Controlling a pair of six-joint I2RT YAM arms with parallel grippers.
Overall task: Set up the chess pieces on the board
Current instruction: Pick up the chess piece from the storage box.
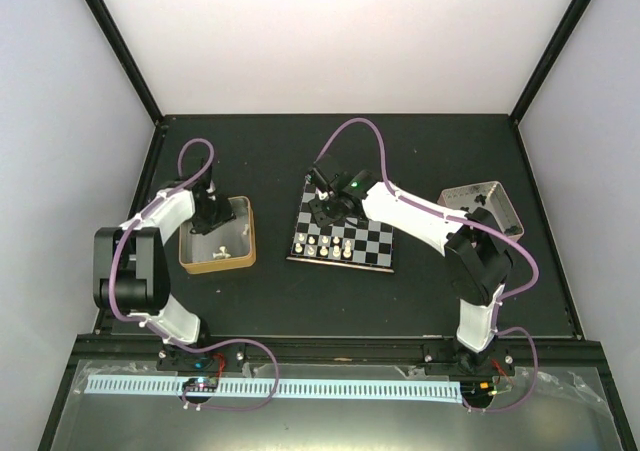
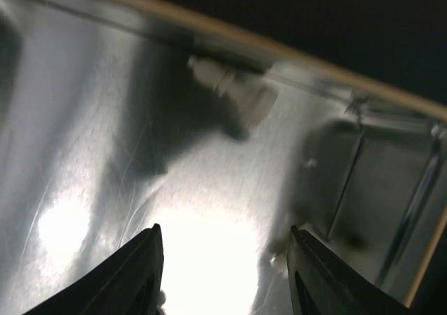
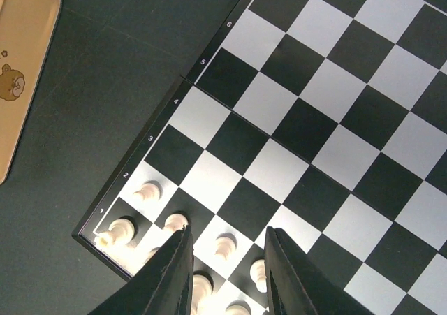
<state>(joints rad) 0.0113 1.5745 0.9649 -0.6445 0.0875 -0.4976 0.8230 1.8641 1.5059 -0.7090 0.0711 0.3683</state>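
Open and empty, the left gripper point(image 2: 223, 232) hangs inside the tin point(image 1: 215, 264) near a loose white piece point(image 2: 234, 91); next it likely must lower and close on one. Farther off, the right gripper point(image 3: 227, 235), also open, hovers over the board point(image 3: 300, 119) corner where chess pieces point(image 3: 150, 191) stand.

This was a robotics lab test cell: a matte black surface point(image 1: 300, 301) stood boxed in by plain white wall panels point(image 1: 340, 31) that met at black frame posts point(image 1: 115, 36). Two white-and-black machines, the left arm point(image 1: 125, 266) and the right arm point(image 1: 480, 261), were bolted at its near edge and looped with purple cables point(image 1: 365, 126), with a slotted white strip point(image 1: 280, 388) and clear plastic sheeting point(image 1: 590, 411) in front of their bases. The board point(image 1: 372, 243) lay on the surface between the arms under flat, even light.
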